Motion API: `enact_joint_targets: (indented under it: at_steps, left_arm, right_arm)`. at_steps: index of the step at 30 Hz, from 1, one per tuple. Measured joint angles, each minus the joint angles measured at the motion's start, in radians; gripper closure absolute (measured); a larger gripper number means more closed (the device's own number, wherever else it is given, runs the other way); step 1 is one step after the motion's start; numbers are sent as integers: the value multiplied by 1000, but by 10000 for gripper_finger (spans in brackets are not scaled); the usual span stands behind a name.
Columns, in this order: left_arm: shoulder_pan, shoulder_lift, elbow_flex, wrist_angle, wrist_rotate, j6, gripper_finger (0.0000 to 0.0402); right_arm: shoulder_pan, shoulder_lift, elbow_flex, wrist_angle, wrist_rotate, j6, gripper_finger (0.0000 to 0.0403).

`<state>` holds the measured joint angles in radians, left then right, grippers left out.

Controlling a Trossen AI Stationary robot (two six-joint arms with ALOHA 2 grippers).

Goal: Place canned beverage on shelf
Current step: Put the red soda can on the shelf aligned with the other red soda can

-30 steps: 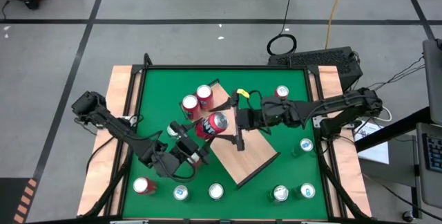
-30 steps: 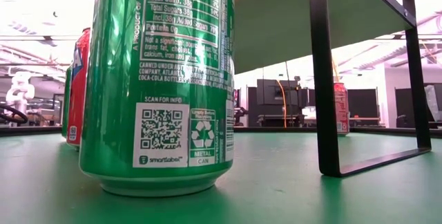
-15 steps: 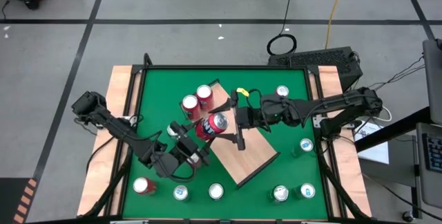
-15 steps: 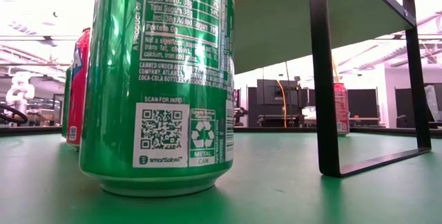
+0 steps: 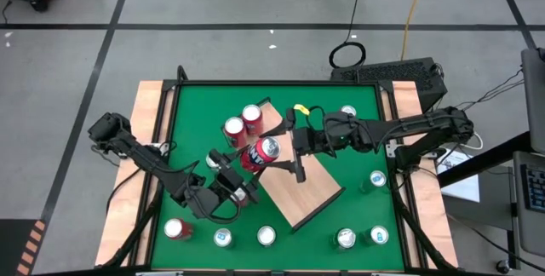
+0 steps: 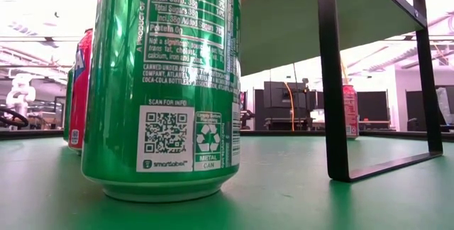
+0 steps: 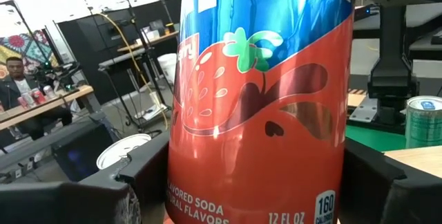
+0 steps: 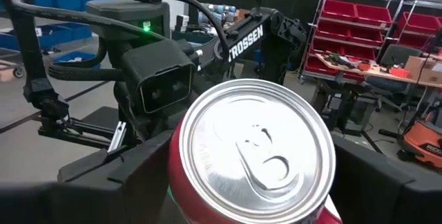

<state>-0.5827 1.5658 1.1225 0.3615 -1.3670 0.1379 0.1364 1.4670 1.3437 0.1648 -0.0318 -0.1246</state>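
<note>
The red can (image 5: 263, 152) hung above the table's middle, over the shelf's (image 5: 306, 192) edge at about nine o'clock, tilted with its silver top toward one o'clock. The left gripper (image 5: 241, 184) reached it from seven o'clock and clasped its lower body; in the left wrist view the strawberry-printed can (image 7: 259, 99) filled the gap between the two dark fingers (image 7: 148, 175), touching both. The right gripper (image 5: 285, 147) came from three o'clock, its jaws standing either side of the can's top end. The right wrist view showed the lid (image 8: 254, 151) between its fingers (image 8: 138, 162), but whether they pressed the can or stood just off it could not be told. Two more red cans (image 5: 243, 121) stood on the shelf at eleven o'clock from the held one.
</note>
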Motion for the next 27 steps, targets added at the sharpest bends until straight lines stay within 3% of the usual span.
enact_joint_targets:
  at_steps: [11, 19, 27]
  left_arm:
    - [13, 0, 0, 1, 32, -7, 107]
    - [-4, -8, 0, -4, 114, -50, 12]
    - [-77, -85, 0, -68, 111, -48, 18]
  right_arm:
    - [-2, -2, 0, -13, -16, 4, 100]
    - [-24, -32, -2, -106, -50, -11, 100]
    - [-92, -87, 0, -221, -104, -34, 100]
